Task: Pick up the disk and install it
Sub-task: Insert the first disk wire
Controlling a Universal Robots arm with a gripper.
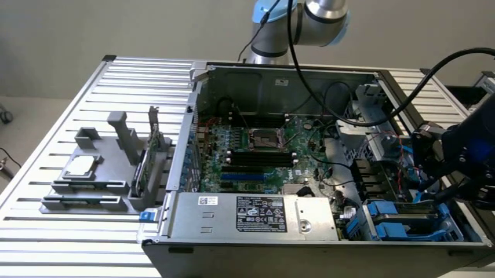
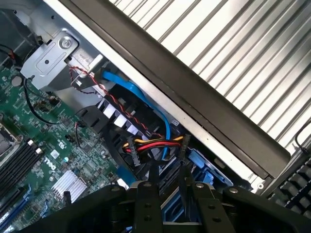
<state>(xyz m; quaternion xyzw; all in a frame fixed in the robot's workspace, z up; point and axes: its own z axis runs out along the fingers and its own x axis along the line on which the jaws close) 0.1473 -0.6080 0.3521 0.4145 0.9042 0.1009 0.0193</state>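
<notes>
An open computer case (image 1: 203, 104) lies on a slatted metal table. My gripper (image 1: 437, 194) hangs over the drive bay (image 1: 402, 223) at the case's corner on the exterior view's right. In the wrist view its two dark fingers (image 2: 146, 194) stand close together around a thin blue-edged slab, which looks like the disk (image 2: 169, 201) seen edge on. The same disk (image 1: 419, 202) shows as a grey slab below the gripper, between the blue bay brackets. My gripper (image 2: 167, 167) is part open. Little of the disk is hidden by the fingers.
Red, yellow and black power wires (image 2: 155, 143) and a blue data cable (image 2: 141, 94) run close beside the bay. The motherboard (image 1: 255, 150) and the power supply (image 1: 255, 214) fill the case. A grey parts stand (image 1: 93, 174) with a small silver chip (image 1: 81, 167) sits on the exterior view's left.
</notes>
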